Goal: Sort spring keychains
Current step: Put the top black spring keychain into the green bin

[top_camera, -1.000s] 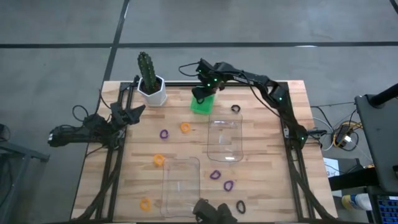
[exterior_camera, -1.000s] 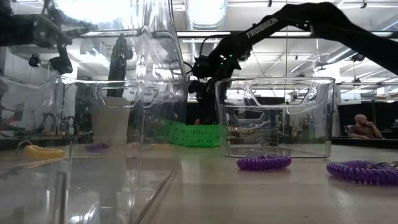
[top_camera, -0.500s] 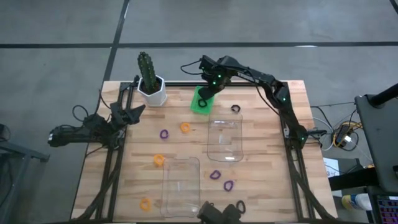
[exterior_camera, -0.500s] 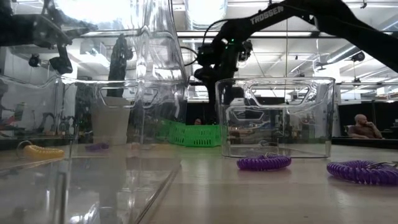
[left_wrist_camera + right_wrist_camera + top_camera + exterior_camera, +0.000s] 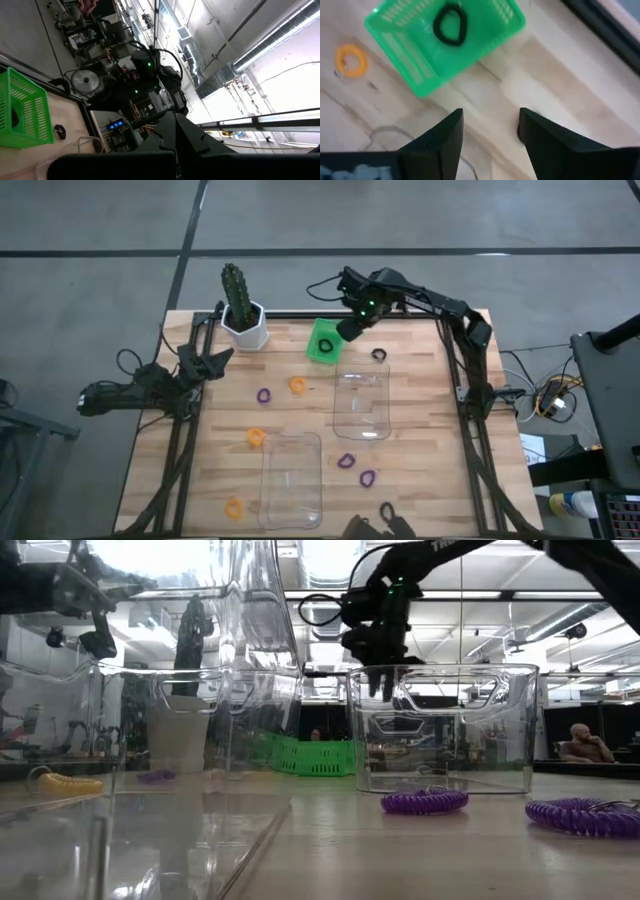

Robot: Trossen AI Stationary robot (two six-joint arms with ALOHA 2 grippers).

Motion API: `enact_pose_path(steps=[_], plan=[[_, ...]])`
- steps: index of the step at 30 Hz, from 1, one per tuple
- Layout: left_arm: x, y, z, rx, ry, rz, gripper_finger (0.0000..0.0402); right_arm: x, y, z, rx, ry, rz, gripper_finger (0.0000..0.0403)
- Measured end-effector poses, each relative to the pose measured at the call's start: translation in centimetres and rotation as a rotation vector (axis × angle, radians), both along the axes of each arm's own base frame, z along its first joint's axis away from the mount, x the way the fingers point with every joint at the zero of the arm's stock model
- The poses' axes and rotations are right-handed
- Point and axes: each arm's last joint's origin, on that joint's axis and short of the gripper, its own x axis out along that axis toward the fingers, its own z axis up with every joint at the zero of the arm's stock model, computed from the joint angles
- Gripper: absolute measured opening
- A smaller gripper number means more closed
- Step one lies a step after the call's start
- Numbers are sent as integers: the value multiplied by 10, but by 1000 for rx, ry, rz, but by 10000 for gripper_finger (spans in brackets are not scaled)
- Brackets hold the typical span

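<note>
Right end effector point(image 5: 487, 135) shifted off green bin point(image 5: 427, 70) | fingers apart, empty | black keychain point(image 5: 450, 25) inside bin — just beside

High view: straight down on my whole surface point(image 5: 420, 450) | low view: level across it, close behind clear trays | my right wrist view: close above green bin point(image 5: 445, 42), shared with high and low views.

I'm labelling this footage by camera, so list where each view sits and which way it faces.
High view: above the table, looking straight down; both arms show.
Low view: at table-top height, looking level across past the clear trays; the right arm shows overhead.
Left wrist view: on the parked left arm, angled up into the room.
Right wrist view: on the right arm, looking down past the open right gripper.
Shared: the green bin holding a black spring keychain.
</note>
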Motion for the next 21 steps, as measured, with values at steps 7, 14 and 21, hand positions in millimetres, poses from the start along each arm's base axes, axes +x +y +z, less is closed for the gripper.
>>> enact_pose_path(steps=[7, 14, 21], plan=[[0, 0, 0, 0, 1, -1, 0, -39, 16, -7, -5, 40, -65, 187], [0, 0, 0, -1, 1, -1, 0, -79, 17, -27, -4, 37, -179, 187], [0, 0, 0, -3, 0, -1, 0, -100, 15, -56, 37, 95, -227, 187]])
